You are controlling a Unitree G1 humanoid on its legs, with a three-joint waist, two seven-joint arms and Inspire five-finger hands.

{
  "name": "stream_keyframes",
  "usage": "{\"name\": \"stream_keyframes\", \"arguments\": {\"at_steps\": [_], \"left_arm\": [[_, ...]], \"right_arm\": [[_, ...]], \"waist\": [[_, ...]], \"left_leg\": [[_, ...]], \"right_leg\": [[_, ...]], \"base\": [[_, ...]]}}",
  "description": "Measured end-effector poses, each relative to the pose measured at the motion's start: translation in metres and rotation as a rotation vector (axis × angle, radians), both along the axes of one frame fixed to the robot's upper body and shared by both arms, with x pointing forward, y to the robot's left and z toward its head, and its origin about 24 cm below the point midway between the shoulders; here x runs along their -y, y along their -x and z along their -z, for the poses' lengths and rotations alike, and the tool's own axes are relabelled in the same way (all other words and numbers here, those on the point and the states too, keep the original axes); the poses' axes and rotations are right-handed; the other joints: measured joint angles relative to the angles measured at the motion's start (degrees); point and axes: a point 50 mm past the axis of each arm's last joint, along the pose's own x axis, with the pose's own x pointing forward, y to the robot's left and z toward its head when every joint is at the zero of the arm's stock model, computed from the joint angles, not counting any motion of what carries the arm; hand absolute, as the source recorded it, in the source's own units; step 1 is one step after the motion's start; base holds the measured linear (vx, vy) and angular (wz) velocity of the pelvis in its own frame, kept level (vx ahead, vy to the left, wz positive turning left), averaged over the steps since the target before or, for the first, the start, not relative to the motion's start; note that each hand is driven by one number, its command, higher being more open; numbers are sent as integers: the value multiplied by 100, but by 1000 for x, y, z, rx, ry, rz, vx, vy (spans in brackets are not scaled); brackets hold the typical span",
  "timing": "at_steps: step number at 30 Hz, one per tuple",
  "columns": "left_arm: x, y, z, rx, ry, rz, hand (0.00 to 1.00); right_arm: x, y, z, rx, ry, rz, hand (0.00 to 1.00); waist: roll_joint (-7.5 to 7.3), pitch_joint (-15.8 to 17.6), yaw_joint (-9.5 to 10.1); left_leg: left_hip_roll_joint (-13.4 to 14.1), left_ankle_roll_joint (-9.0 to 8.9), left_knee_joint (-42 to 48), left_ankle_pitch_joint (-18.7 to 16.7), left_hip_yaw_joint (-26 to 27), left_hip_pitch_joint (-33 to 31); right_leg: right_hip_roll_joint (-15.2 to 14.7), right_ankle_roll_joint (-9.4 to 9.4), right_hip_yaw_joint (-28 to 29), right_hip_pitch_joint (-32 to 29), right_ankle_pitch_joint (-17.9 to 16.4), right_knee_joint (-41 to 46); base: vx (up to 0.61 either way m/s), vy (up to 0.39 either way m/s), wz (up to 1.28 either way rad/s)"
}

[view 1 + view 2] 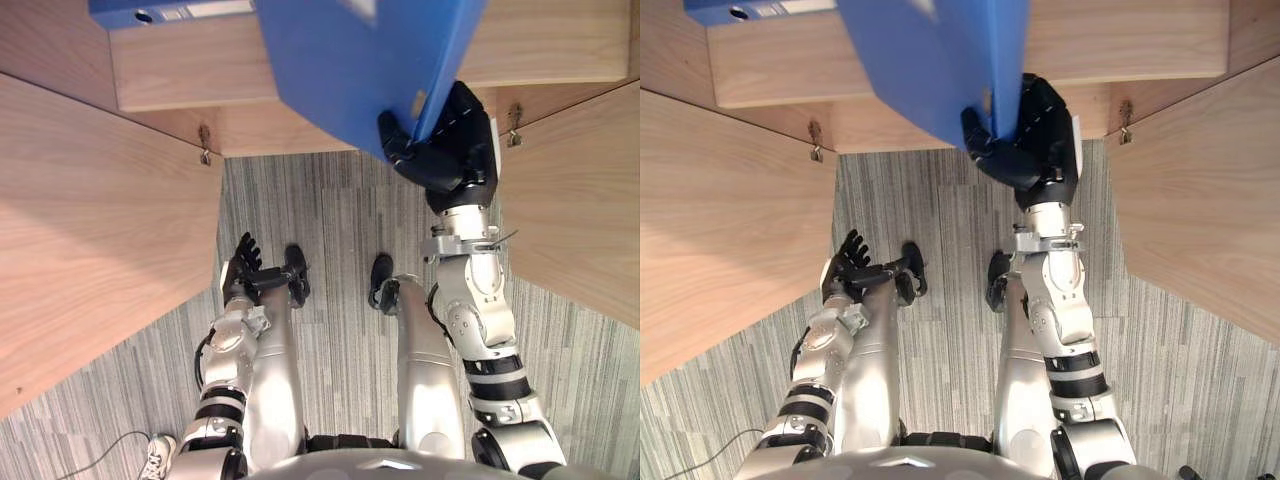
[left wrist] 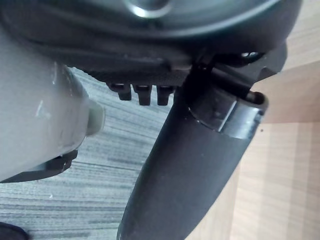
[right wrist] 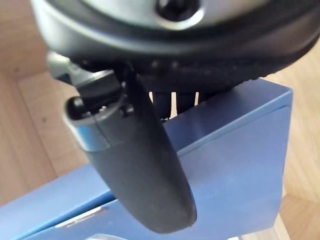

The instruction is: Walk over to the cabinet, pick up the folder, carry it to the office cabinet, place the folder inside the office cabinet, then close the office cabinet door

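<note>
Two open doors (image 1: 90, 250) flank the blue folder (image 1: 350, 70), its corner pinched by the right robot hand (image 1: 450, 150).

Open doors (image 1: 90, 230) flank the shelf (image 1: 200, 75); a lying folder (image 1: 170, 12) fills its left.

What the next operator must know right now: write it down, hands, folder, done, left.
Right robot hand: shut on a corner of the blue folder, thumb on one face, fingers on the other.
Left robot hand: open, idle, hanging low.
Folder: held tilted at the front edge of the wooden cabinet shelf, not yet released. A second blue folder lies on that shelf.
Cabinet doors: both stand open.
Done: folder picked up and brought to the cabinet.
Left: set it inside, let go, close the door.
</note>
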Motion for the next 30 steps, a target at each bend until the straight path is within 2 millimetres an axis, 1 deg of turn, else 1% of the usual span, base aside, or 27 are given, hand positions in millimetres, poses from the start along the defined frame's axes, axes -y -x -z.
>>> {"name": "stream_keyframes", "arguments": {"at_steps": [2, 6, 10, 12, 17, 21, 25, 30], "left_arm": [[-2, -2, -3, 16, 5, -13, 100], [-4, -9, -14, 57, 19, -39, 100], [-5, -12, -18, 72, 27, -56, 100], [-5, -13, -19, 76, 35, -65, 100], [-4, -13, -20, 77, 38, -69, 100], [-3, -14, -20, 78, 38, -65, 100], [4, -13, -18, 68, 56, -64, 100], [11, -13, -17, 64, 63, -52, 100]], "right_arm": [[0, -5, -3, -2, -51, -8, 0], [5, -18, -17, 16, -207, -25, 0], [10, -24, -30, 47, -367, -33, 0], [13, -27, -32, 51, -424, -36, 0], [13, -39, -40, 39, -604, -79, 0], [12, -40, -49, 74, -739, -129, 0], [12, -45, -57, 103, -892, -165, 0], [15, -51, -67, 121, -1010, -161, 0]], "waist": [[0, 5, -3], [-1, 17, 28], [-1, 19, 66], [-2, 19, 102], [-2, 19, 127], [-2, 18, 131], [-2, 18, 141], [-3, 17, 144]], "left_leg": [[8, -1, 83, -1, -25, -157], [26, -1, 313, -2, -132, -540], [20, 1, 403, -3, -158, -707], [18, 2, 408, -2, -167, -740], [13, -1, 395, 1, -180, -750], [-5, -17, 352, 28, -218, -733], [-69, -39, 86, 164, -230, -579], [-125, -95, -191, 306, -275, -471]], "right_leg": [[1, -2, -2, -155, -2, 80], [0, 0, -54, -472, -13, 275], [-22, 4, -65, -612, -14, 350], [-26, 4, -74, -637, -13, 351], [-28, 4, -91, -639, -13, 342], [-37, 3, -130, -601, -12, 309], [-66, -7, -183, -456, 30, 129], [-84, -50, -270, -347, 78, -54]], "base": [[-36, 14, 1], [-53, 42, 3], [-29, 66, 2], [-10, 65, 1], [14, 59, 1], [10, 55, 4], [11, 40, 10], [32, 27, 10]]}}
